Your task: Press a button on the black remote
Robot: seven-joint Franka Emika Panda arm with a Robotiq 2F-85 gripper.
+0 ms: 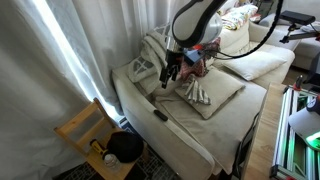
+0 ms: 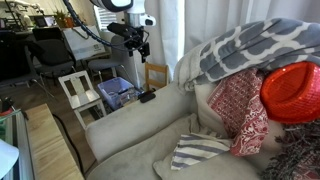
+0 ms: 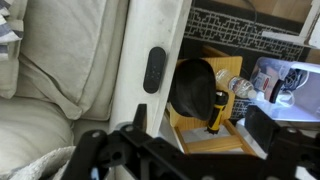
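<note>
The armrest of the sofa is a long narrow band, and the black remote lies flat on top of it, about midway along, in both exterior views. In the wrist view the remote lies along the armrest, with bare fabric on both of its long sides, so it does not reach over any edge. The gripper hangs above the armrest and clearly apart from the remote; the air between them is open and nothing stands in it. Its jaws stand wide apart and hold nothing; in the wrist view the fingers are cut off by the lower border and only their dark outlines show. On the outer side of the armrest, lower down, there is one wooden chair, and on it one round black lump with a yellow and black piece just beside it; what this lump is I cannot tell. Behind the armrest hangs a pale curtain. On the inner side of the armrest lies one striped cloth on the seat. The buttons of the remote are too small to count in the exterior views. I count one remote, one gripper and two small chairs.
</note>
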